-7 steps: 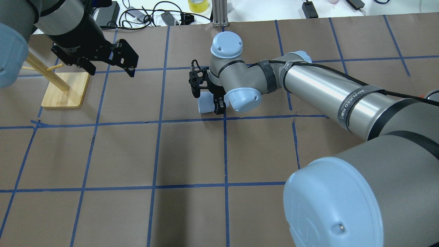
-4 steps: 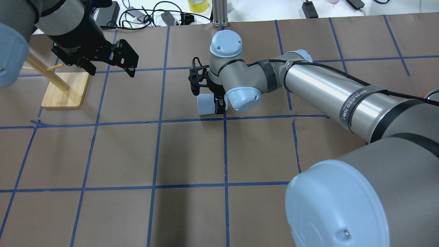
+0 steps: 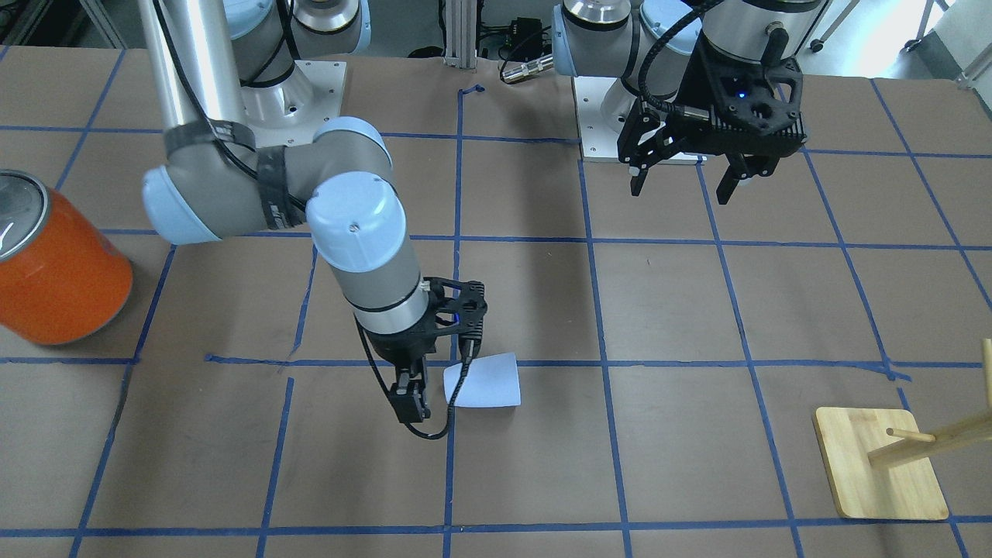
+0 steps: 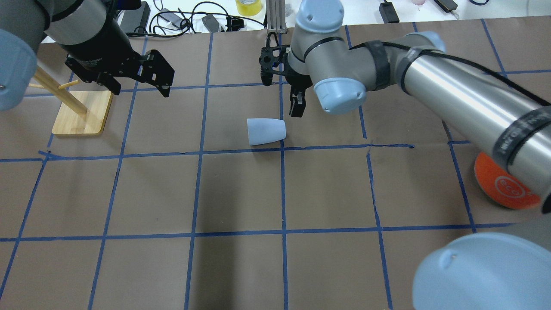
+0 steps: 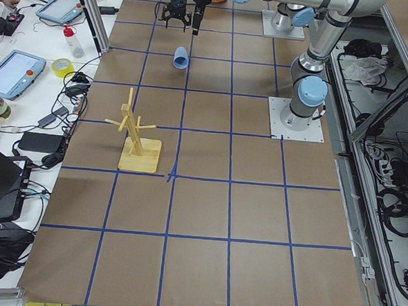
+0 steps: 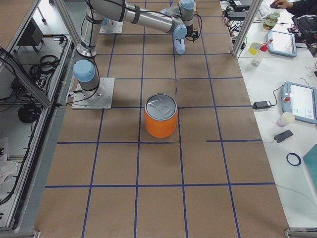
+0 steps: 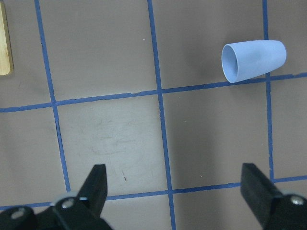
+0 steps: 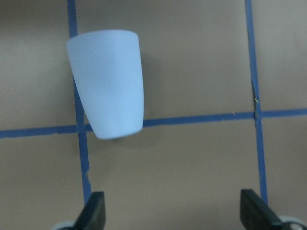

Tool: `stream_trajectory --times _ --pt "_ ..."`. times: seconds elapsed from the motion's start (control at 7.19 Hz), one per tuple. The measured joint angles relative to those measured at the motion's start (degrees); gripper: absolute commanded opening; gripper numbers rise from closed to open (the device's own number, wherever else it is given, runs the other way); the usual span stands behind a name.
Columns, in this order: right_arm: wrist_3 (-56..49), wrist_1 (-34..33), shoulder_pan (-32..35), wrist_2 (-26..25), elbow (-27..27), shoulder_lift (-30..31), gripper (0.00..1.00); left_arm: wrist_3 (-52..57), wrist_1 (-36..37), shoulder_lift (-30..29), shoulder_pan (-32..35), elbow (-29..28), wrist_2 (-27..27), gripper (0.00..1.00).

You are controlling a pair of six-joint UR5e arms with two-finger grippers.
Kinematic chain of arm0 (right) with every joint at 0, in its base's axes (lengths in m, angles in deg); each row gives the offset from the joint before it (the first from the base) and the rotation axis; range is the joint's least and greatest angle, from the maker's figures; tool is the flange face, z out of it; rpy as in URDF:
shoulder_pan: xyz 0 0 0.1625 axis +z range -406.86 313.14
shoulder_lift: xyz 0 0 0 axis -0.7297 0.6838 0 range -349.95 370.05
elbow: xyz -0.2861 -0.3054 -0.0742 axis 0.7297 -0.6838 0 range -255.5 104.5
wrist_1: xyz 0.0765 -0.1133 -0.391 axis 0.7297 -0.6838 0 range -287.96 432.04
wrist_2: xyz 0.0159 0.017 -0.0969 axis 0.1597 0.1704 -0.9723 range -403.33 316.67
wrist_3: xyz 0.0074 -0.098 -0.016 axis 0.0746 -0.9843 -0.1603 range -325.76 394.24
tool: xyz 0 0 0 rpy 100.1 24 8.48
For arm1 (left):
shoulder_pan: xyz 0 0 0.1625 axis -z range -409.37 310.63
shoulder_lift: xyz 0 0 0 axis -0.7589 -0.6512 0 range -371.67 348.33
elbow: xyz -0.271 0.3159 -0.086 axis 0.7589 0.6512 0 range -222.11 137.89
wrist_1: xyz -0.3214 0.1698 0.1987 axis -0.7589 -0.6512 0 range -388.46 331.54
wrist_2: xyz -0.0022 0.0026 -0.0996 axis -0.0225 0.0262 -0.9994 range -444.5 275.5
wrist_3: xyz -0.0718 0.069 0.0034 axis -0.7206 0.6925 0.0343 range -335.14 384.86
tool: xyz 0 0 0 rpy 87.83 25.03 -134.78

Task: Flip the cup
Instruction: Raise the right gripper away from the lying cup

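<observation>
The pale blue cup (image 4: 266,131) lies on its side on the brown table, its mouth toward the left arm's side. It also shows in the front view (image 3: 484,381), the left wrist view (image 7: 253,60) and the right wrist view (image 8: 106,81). My right gripper (image 4: 280,97) is open and empty, raised above the table just beyond the cup; in its wrist view (image 8: 172,215) the cup lies ahead, between and past the jaws. My left gripper (image 4: 140,90) is open and empty, hovering far to the cup's left, seen too in the front view (image 3: 682,190).
A large orange can (image 3: 54,271) with a silver top stands at the table's right side and also shows in the overhead view (image 4: 503,185). A wooden peg stand (image 4: 82,112) sits at the far left, under the left arm. Cables and boxes lie beyond the table's far edge.
My right gripper was low with its fingers on either side of the cup; it has lifted and drawn back away from it. The cup stays on its side. The left arm has not moved.
</observation>
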Motion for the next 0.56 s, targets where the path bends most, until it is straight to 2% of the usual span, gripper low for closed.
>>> stream_trajectory --times 0.56 --pt "12.4 15.6 -10.5 -0.2 0.1 14.0 1.0 0.3 0.0 0.1 0.0 0.0 0.1 1.0"
